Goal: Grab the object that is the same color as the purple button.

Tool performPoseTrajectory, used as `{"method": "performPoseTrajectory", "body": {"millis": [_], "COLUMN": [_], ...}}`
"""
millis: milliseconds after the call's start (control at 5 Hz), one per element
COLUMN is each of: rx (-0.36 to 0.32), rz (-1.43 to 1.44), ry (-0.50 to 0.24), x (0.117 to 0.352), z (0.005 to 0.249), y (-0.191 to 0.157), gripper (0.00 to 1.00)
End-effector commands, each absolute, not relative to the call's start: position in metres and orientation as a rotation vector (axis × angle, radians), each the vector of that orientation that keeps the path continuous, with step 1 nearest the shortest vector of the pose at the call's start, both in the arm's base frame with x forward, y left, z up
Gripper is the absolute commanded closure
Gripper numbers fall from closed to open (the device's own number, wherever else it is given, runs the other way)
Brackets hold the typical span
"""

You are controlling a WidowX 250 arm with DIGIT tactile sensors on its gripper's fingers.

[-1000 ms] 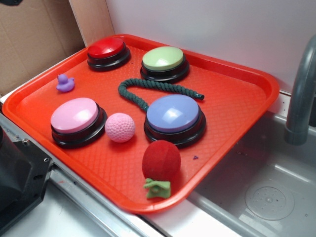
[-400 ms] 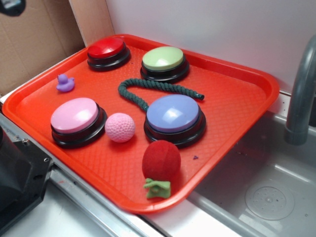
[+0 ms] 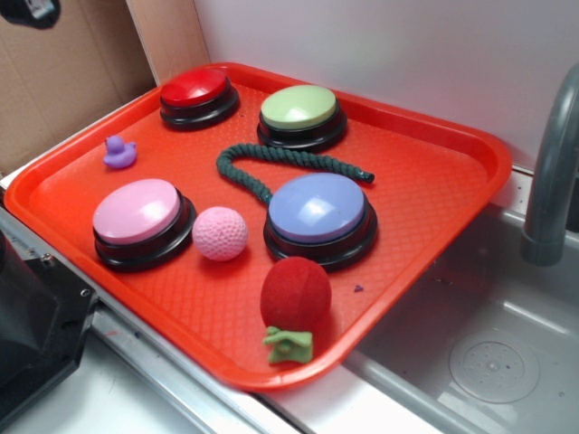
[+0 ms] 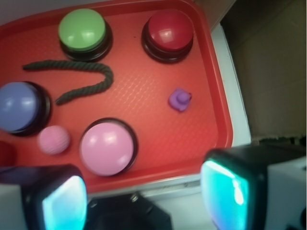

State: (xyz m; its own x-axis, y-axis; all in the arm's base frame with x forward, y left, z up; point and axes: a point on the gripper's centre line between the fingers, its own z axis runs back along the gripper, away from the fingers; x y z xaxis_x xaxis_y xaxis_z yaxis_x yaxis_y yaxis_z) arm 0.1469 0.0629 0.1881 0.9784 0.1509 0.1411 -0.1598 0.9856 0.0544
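Observation:
A tiny purple duck, the object (image 3: 118, 152) (image 4: 180, 99), sits on the orange tray (image 3: 434, 181) (image 4: 211, 72) near its left edge, between the red and pink buttons. The purple button (image 3: 317, 209) (image 4: 18, 106) has a lavender dome on a black base, near the tray's middle. My gripper (image 4: 144, 199) hovers high above the tray's near edge, open, with nothing between its fingers; the duck lies well ahead of it. In the exterior view only a dark bit of the arm (image 3: 27, 11) shows at the top left corner.
On the tray also stand a red button (image 3: 195, 91), a green button (image 3: 300, 110), a pink button (image 3: 140, 215), a pink textured ball (image 3: 220, 233), a red toy fruit or vegetable with a green leafy top (image 3: 288, 344) and a dark green rope (image 3: 271, 163). A sink (image 3: 479, 344) and faucet (image 3: 552, 172) lie right; cardboard (image 3: 63, 81) left.
The dark bit of the arm at the top left corner of the exterior view has come further into view. Everything on the tray stays put.

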Motion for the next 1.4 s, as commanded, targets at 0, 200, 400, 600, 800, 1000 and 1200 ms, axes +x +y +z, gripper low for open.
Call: {"method": "performPoseTrajectory", "body": {"millis": [0, 200, 400, 600, 800, 1000, 1200], "rx": [0.100, 0.123, 0.147, 0.146, 0.134, 0.128, 0.103], "rz": [0.131, 0.117, 0.113, 0.098, 0.085, 0.071, 0.063], "ry": [-0.147, -0.131, -0.115, -0.085, -0.055, -0.026, 0.009], "x": [0.179, 0.188, 0.195, 0.197, 0.197, 0.198, 0.199], "z": [0.150, 0.133, 0.117, 0.104, 0.083, 0.064, 0.043], "y": [0.096, 0.105, 0.119, 0.128, 0.136, 0.142, 0.146], "gripper": [0.00, 0.00, 0.00, 0.00, 0.00, 0.00, 0.00]}}
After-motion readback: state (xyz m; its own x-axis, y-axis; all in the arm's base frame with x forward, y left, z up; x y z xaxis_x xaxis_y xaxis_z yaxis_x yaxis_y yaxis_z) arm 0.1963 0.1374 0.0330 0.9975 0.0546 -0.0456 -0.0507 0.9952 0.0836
